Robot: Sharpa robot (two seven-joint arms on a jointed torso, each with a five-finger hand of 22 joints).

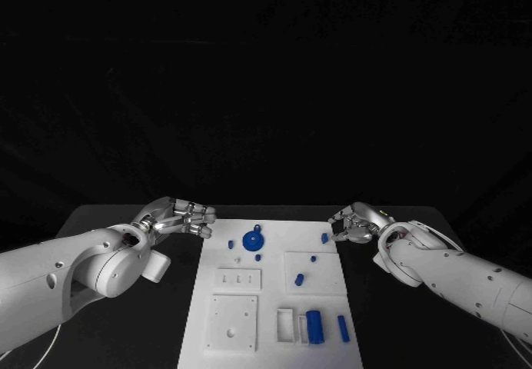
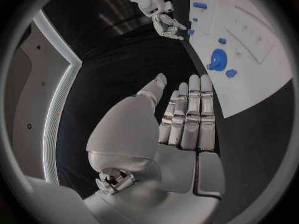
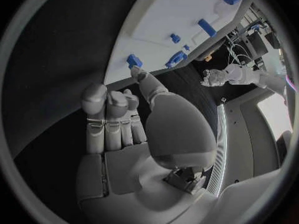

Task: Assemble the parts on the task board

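Note:
The white task board [image 1: 333, 269] lies in the middle of the table. A round blue part with a knob [image 1: 254, 241] stands near its far left end, with small blue parts [image 1: 231, 244] around it. A blue cylinder [image 1: 315, 327] sits in a slot at the near end, beside a blue pin [image 1: 343, 328]. My left hand [image 1: 183, 217] hovers off the board's far left corner, fingers straight and holding nothing [image 2: 184, 119]. My right hand [image 1: 355, 223] hangs at the far right corner with loosely bent fingers. Its thumb reaches close to a small blue part [image 3: 134, 60] near the board's edge.
Raised white blocks [image 1: 235, 323] and recessed plates [image 1: 316, 273] cover the board's near half. Black table surface [image 1: 133, 323] runs along both sides of the board, and both white forearms lie over it.

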